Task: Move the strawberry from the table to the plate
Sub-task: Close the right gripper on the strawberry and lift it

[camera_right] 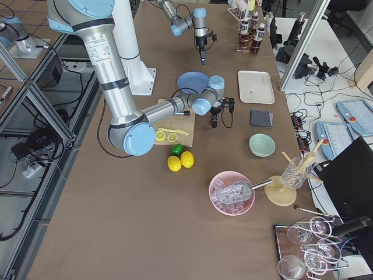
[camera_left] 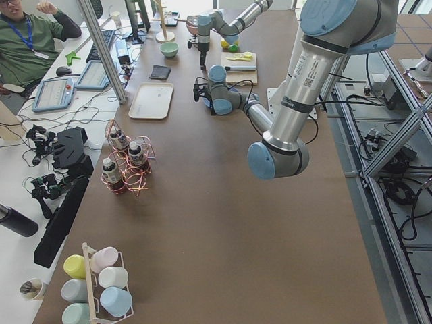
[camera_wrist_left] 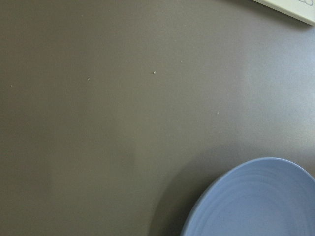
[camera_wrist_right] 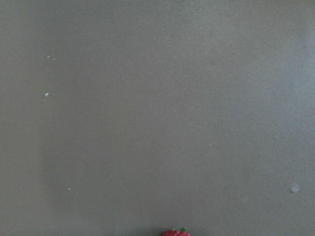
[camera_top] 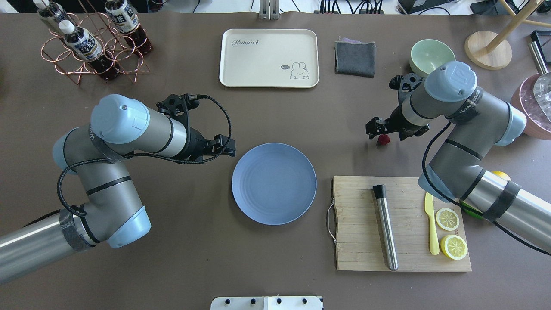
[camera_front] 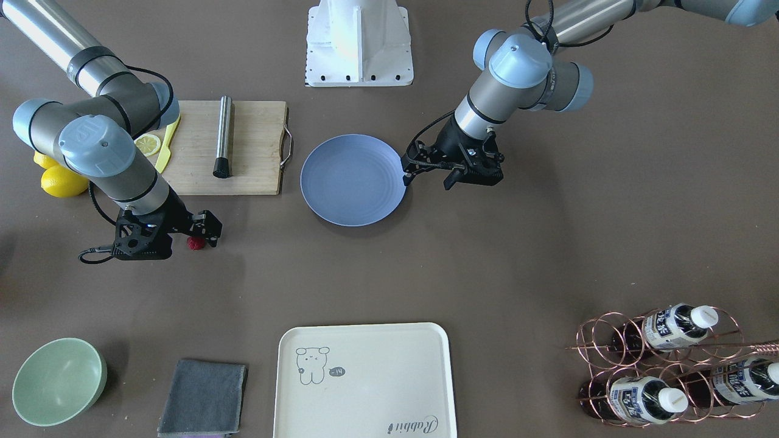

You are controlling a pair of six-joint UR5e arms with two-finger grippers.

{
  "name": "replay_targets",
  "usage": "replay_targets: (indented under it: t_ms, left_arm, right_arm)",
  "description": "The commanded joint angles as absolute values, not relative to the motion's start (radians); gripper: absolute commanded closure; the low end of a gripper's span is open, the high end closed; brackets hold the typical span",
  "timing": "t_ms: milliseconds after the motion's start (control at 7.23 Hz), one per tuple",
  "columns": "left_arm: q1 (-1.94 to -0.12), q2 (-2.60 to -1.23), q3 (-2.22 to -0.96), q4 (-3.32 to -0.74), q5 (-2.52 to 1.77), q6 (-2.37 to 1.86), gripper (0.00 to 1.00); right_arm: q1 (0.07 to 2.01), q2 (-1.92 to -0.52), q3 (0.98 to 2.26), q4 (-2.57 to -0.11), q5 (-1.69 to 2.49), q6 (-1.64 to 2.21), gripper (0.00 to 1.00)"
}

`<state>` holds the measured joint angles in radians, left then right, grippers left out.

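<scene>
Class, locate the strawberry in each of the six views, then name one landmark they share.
Front-facing: strawberry left of centre, below the cutting board.
Overhead: right of centre.
Exterior left: too small to tell.
Exterior right: cannot tell.
Left wrist: absent.
Right wrist: bottom edge.
Landmark: that board, in all exterior views.

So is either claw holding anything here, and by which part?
The left claw holds nothing. The right claw stands at the small dark red strawberry; it does not grip it yet.
</scene>
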<state>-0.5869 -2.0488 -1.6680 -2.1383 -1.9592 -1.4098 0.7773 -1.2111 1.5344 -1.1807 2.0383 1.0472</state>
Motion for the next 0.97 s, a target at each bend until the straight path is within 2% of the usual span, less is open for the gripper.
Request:
replay_targets:
  t_ms: [0, 138, 553, 830]
  left_arm:
    - [-0.588, -2.048, -1.667, -2.138, -1.959, -1.41, 0.02]
    - [-0.588, -2.046, -1.667, -2.138, -1.959, -1.41, 0.02]
    - [-0.597, -2.046, -1.672, -2.14, -1.965, -1.408, 0.02]
    - [-0.685, -2.005, -1.692, -2.143, -2.013, -1.294, 0.02]
  right_arm:
    - [0.773, -1.206, 1.539, -1.18, 2.034, 1.071, 0.93]
    - [0.773, -1.206, 1.539, -1.18, 2.033, 1.066, 1.0]
    - [0.801, -1.206, 1.564, -1.184, 2.045, 1.057, 1.0]
    - [0.802, -1.187, 1.612, -1.193, 2.051, 1.068, 1.0]
